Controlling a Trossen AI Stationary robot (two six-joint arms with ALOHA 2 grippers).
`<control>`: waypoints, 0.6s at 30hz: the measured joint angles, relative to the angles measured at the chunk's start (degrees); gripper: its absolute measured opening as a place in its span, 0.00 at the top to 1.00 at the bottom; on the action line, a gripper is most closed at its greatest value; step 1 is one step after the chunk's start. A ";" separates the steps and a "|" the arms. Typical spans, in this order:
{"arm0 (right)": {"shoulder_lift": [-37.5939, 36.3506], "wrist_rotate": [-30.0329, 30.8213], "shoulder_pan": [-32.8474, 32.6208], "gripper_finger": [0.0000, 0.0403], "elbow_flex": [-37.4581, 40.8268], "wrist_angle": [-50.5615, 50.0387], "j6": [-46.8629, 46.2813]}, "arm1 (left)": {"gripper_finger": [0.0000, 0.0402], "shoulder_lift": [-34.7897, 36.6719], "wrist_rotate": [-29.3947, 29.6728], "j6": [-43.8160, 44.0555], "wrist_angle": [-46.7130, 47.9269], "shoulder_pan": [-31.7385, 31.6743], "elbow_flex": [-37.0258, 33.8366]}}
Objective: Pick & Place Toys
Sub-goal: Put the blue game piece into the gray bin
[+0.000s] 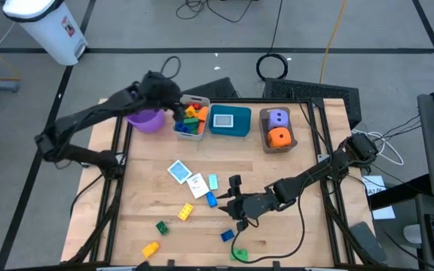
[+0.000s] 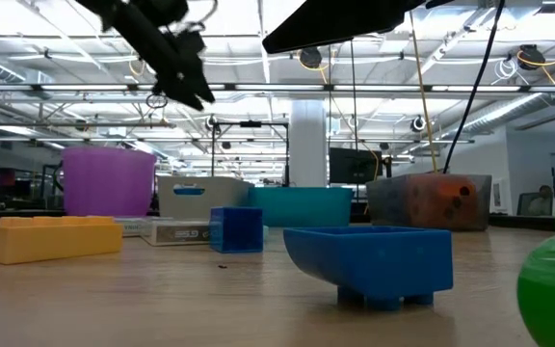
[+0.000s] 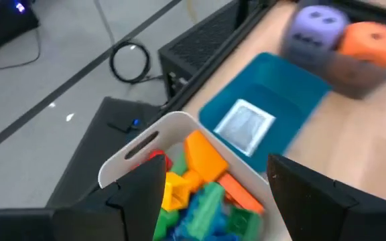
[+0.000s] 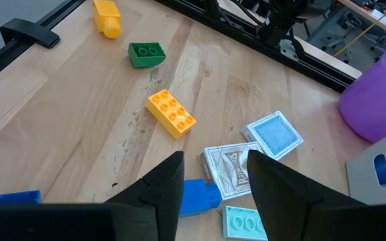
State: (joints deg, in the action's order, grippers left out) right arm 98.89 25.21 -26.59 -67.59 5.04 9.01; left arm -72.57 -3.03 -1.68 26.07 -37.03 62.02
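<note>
**Left pincer open over the brick bin, right pincer well above the loose toys**

The left pincer [image 1: 178, 111] hung above the grey bin [image 3: 139, 144] at the worktop's [image 1: 307, 226] 12 o'clock edge, its fingers [image 3: 136, 194] spread apart with nothing between them. Below it the bin held a heap of bricks [image 3: 206, 191] in orange, yellow, green, blue and red. At 3 o'clock of that bin stood the teal bin [image 1: 230, 121] with a white card [image 3: 245, 125] lying in it, and farther the same way the brown bin [image 1: 278, 129] held the purple die [image 1: 278, 117] and the orange die [image 1: 279, 137]. The purple bucket [image 1: 146, 119] stood at 9 o'clock of the grey bin.

The right pincer [image 1: 232, 202] hung well above the worktop near its centre, fingers [image 4: 159, 184] part open and empty. Just ahead of it lay a blue brick [image 4: 198, 196], a patterned card [image 4: 230, 171], a blue card [image 4: 273, 135] and a pale teal brick [image 4: 245, 222]. Beyond those lay a yellow brick [image 4: 171, 114], a green brick [image 4: 146, 54] and another yellow brick [image 4: 106, 17], each apart from the others. Near the 6 o'clock edge lay one more blue brick [image 1: 227, 235] and a green piece [image 1: 240, 254].
</note>
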 joint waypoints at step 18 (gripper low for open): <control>0.00 -0.01 0.02 0.61 0.00 0.13 -1.50 | 0.34 26.69 -10.27 6.52 6.68 7.77 -19.65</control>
State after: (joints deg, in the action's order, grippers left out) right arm 98.89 25.21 -26.57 -67.59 5.17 7.51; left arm -45.89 -13.31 4.84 32.74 -29.26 42.37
